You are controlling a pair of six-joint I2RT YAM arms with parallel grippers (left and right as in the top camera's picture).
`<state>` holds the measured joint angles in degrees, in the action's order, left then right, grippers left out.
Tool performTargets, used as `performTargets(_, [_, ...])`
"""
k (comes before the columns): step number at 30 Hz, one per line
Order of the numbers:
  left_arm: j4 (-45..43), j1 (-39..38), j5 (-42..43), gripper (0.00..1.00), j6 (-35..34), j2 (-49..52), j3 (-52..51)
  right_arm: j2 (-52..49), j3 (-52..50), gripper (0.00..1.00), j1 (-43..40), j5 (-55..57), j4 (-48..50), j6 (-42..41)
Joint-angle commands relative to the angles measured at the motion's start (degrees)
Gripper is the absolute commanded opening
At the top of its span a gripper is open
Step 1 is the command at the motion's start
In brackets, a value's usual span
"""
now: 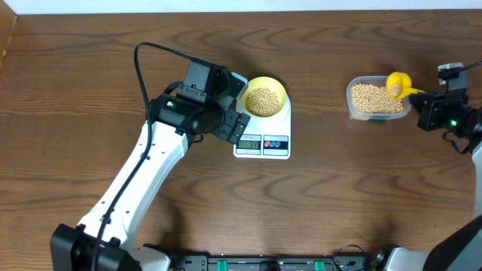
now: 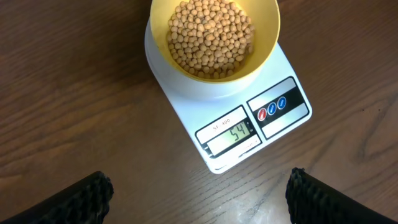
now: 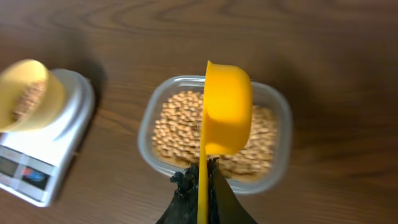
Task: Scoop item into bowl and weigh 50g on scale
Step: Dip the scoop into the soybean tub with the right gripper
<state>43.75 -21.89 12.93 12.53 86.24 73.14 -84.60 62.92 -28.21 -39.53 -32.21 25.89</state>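
Note:
The pale yellow bowl (image 1: 264,98) (image 2: 214,43) (image 3: 25,93) sits on the white scale (image 1: 263,139) (image 2: 273,81) (image 3: 43,162), filled with tan beans (image 2: 211,37). The scale's display (image 2: 233,132) is lit. My left gripper (image 2: 199,193) hovers open over bare table just to the left of the scale, its fingers (image 2: 81,199) wide apart. My right gripper (image 3: 202,186) (image 1: 423,102) is shut on the handle of a bright yellow scoop (image 3: 227,109) (image 1: 398,83), held tipped on its side over the clear tub (image 1: 378,98) (image 3: 214,134) of beans.
The left arm (image 1: 143,181) stretches from the front edge toward the scale's left side. The right arm sits at the table's right edge. Brown wood table (image 1: 339,203) runs around everything.

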Motion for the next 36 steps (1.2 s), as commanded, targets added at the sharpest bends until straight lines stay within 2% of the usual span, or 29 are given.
performTargets(1, [0.3,-0.1,-0.6,0.91,0.9,-0.7,0.2,1.4,0.2,0.01,-0.2,3.7,-0.2,5.6])
performTargets(11, [0.3,-0.1,-0.6,0.91,0.9,-0.7,0.2,1.4,0.2,0.01,0.3,6.5,-0.2,8.9])
performTargets(23, [0.3,-0.1,-0.6,0.91,0.9,-0.7,0.2,1.4,0.2,0.01,6.5,12.4,0.2,17.7])
performTargets(36, [0.3,-0.1,-0.6,0.91,0.9,-0.7,0.2,1.4,0.2,0.01,8.5,15.9,2.3,17.5])
